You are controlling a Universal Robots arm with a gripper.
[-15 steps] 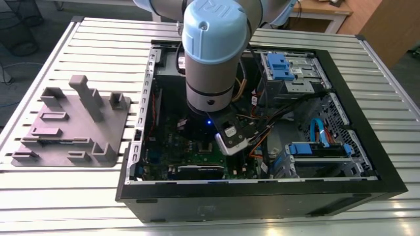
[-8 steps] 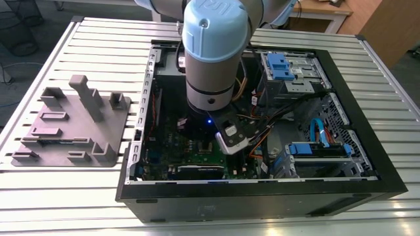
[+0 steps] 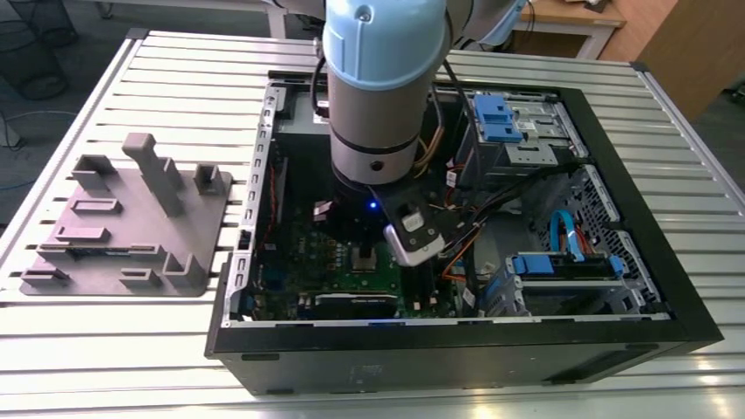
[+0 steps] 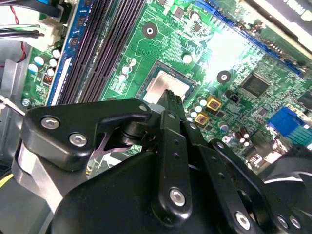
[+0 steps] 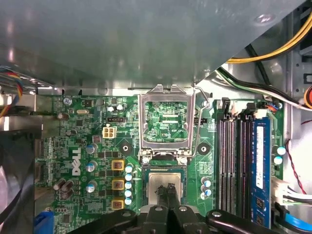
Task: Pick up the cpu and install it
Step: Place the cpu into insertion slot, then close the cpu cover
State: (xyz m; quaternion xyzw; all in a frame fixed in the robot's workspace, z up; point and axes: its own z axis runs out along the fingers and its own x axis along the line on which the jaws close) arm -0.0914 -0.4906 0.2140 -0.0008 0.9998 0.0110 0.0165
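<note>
The cpu [image 5: 163, 180] is a silver-grey square lying flat in the motherboard socket, and it also shows in the second wrist view [image 4: 165, 87]. The hinged metal socket frame [image 5: 166, 122] stands open, folded back from the socket. My gripper [image 5: 168, 190] is just above the cpu's near edge, its two black fingers pressed together with the tips over the chip's top [image 4: 170, 97]. Whether the tips touch the chip, I cannot tell. In the exterior view my arm [image 3: 379, 105] reaches down into the open computer case.
The black computer case [image 3: 466, 336] walls in the motherboard [image 5: 87, 146]. Memory slots [image 5: 234, 161] run beside the socket, with cable bundles [image 5: 273, 92] and blue drive bays [image 3: 507, 118] around it. A grey fixture tray [image 3: 128, 218] with upright blocks stands outside the case on the exterior view's left.
</note>
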